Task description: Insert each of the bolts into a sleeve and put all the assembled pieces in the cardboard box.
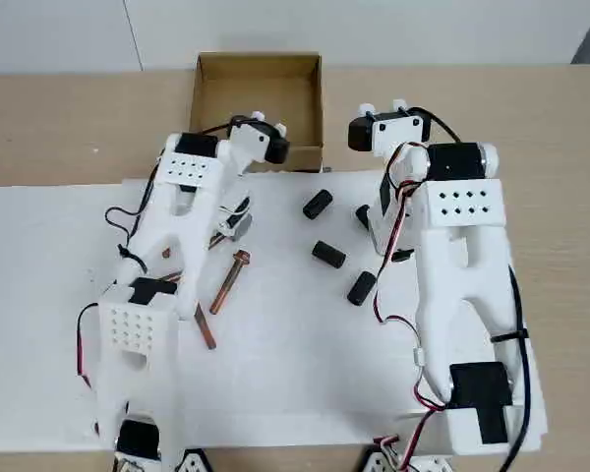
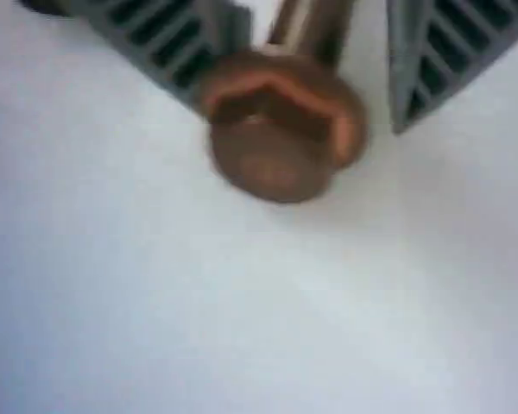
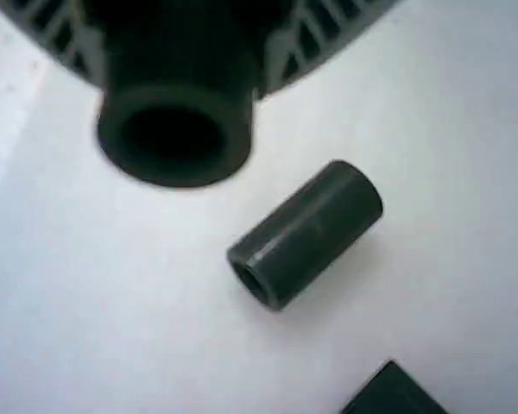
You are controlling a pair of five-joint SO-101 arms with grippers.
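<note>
Left claw (image 2: 304,52): grey fingers (image 2: 168,43), ribbed with dark slots. The bolt (image 2: 281,129) between them is copper-brown. Right claw (image 3: 181,34): the same slotted grey, and its sleeve (image 3: 174,129) is matte black. My arms (image 1: 452,246): white shells, black motors (image 1: 480,393), wires (image 1: 388,261) in red, black and white. The sheet (image 1: 305,374) is plain white, the loose bolts (image 1: 229,282) copper and the loose sleeves (image 1: 328,255) black. The cardboard box (image 1: 199,98) is brown. The tabletop (image 1: 49,118) is pale tan with faint wood grain.

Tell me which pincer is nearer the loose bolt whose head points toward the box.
Left. The left pincer sits beside the head of the bolt; the right pincer is across the sheet, beyond the black sleeves.
</note>
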